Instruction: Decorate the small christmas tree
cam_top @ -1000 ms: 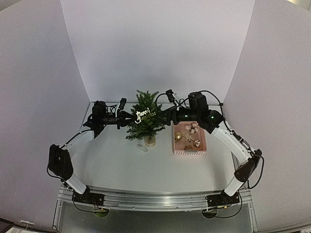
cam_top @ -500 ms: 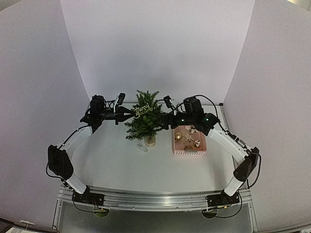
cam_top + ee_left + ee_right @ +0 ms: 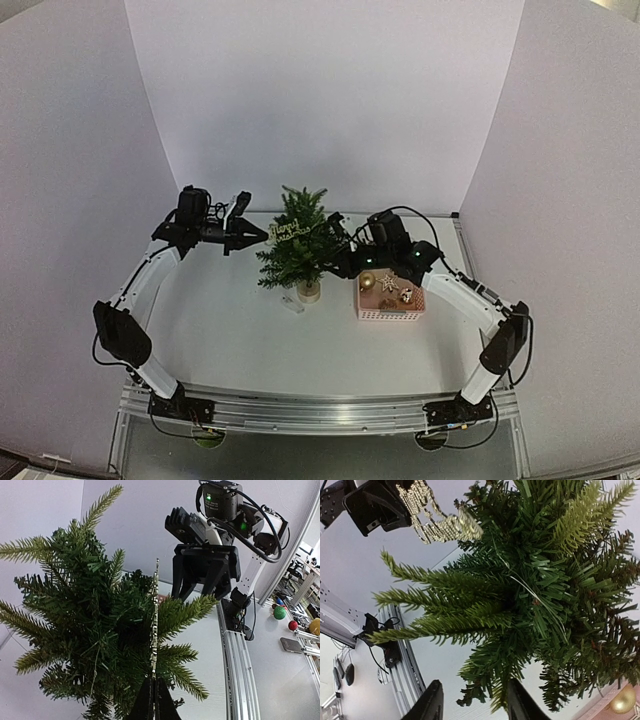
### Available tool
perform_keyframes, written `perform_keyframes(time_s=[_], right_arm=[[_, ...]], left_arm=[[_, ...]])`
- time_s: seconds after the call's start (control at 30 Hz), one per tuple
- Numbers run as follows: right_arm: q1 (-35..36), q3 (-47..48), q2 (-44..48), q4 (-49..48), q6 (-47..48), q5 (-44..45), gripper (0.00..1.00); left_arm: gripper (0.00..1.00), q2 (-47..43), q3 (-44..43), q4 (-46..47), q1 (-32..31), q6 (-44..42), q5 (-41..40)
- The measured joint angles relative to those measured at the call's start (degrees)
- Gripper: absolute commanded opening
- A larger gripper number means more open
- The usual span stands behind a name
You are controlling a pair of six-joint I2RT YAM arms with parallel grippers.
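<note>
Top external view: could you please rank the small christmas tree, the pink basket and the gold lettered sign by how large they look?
1. small christmas tree: largest.
2. pink basket: clearly smaller in outline.
3. gold lettered sign: smallest, up at the tree's upper branches.
All three stand about equally far from the camera.

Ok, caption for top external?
Left claw holds gold sign against the small christmas tree, right claw opposite; pink basket beside.

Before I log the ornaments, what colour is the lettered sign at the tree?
The sign is glittery gold, clearest in the right wrist view.
</note>
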State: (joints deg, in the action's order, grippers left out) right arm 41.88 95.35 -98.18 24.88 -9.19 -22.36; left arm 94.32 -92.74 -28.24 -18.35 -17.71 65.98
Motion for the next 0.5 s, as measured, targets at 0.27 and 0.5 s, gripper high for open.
perform_keyframes(time_s=[0.27,0.5], right_arm=[[-1.20,-0.02,-0.01,0.00,2.16,-1.20,0.41],[-2.35,-0.02,-1.10,-0.04,1.47,-2.75,0.28]], left_arm=[[0.00,0.00,-4.92,-8.00,1.02,-4.95,0.53],[0.00,0.00,-6.68,-10.66,1.63,-6.58,0.53]])
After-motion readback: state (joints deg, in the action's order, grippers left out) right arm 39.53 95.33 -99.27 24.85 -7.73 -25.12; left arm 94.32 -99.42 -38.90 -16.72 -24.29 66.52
